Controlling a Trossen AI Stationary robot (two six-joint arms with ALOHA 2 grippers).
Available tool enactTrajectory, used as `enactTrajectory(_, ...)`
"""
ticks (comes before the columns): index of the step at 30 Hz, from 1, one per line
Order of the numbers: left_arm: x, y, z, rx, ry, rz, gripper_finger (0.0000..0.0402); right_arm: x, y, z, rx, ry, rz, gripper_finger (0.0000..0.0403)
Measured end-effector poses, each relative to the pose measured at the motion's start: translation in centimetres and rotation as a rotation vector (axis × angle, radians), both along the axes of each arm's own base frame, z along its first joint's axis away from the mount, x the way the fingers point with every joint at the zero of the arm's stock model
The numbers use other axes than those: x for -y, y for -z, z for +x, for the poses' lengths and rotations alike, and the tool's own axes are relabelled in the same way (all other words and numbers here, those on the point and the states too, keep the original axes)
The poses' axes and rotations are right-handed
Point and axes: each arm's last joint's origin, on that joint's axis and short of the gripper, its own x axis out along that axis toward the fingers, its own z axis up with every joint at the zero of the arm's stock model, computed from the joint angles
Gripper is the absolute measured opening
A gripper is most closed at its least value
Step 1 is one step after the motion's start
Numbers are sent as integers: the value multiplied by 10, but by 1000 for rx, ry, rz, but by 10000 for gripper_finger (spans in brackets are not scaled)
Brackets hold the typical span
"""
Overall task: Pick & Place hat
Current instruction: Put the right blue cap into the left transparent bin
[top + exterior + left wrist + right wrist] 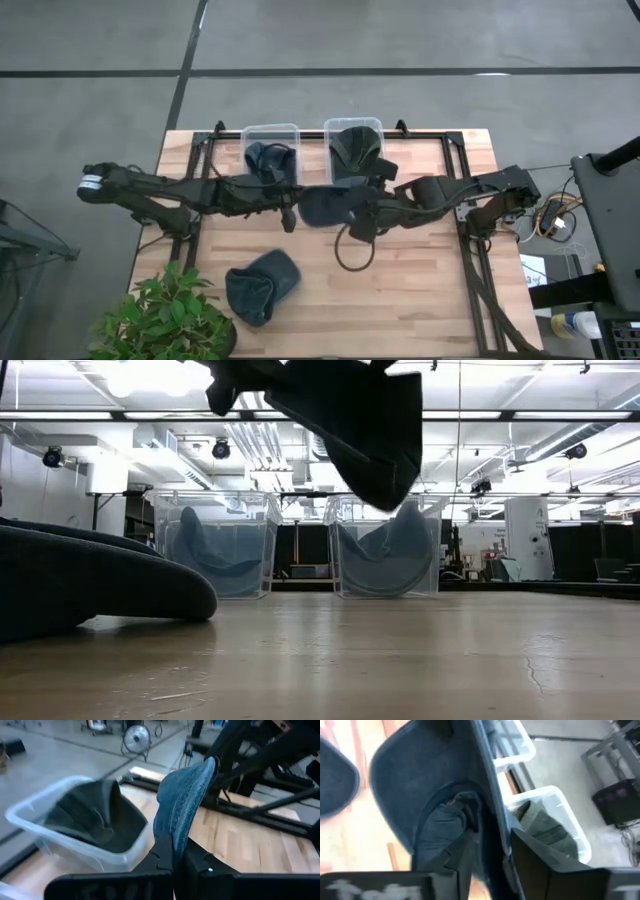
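A blue denim hat (322,207) hangs in the air over the middle of the table, between my two grippers. My left gripper (296,206) is shut on its left side and my right gripper (356,210) is opening on its right side. In the low view the hat (350,420) hangs clear of the tabletop. A second blue hat (262,286) lies on the table near the front edge. Two clear bins stand at the far edge: the left bin (271,131) holds a blue hat and the right bin (353,124) holds a dark green hat (357,150). My left gripper pinches the hat's stitched brim edge (176,832) between its two fingers, coming level from the table's left. The brim stands on edge, rising away from the fingers, clear of the table. My right gripper is letting go of an edge of the hat (487,827) between its two fingers, coming from the table's right. The hat's hollow inside (420,795) faces the camera. The hat is lifted clear.
A potted plant (165,315) stands at the table's near left corner. A black cable loop (352,255) hangs from the right arm. Bare wood shows at the near right of the table (420,300).
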Motion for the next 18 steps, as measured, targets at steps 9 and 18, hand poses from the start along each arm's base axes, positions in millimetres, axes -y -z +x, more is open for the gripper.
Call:
enactTrajectory(9,-3,-42,-25,243,-25,137,5,-6,-37,-25,248,21,88,172)
enactTrajectory(18,-6,-89,-60,575,-104,225,5,-15,-78,-50,535,-43,182,165)
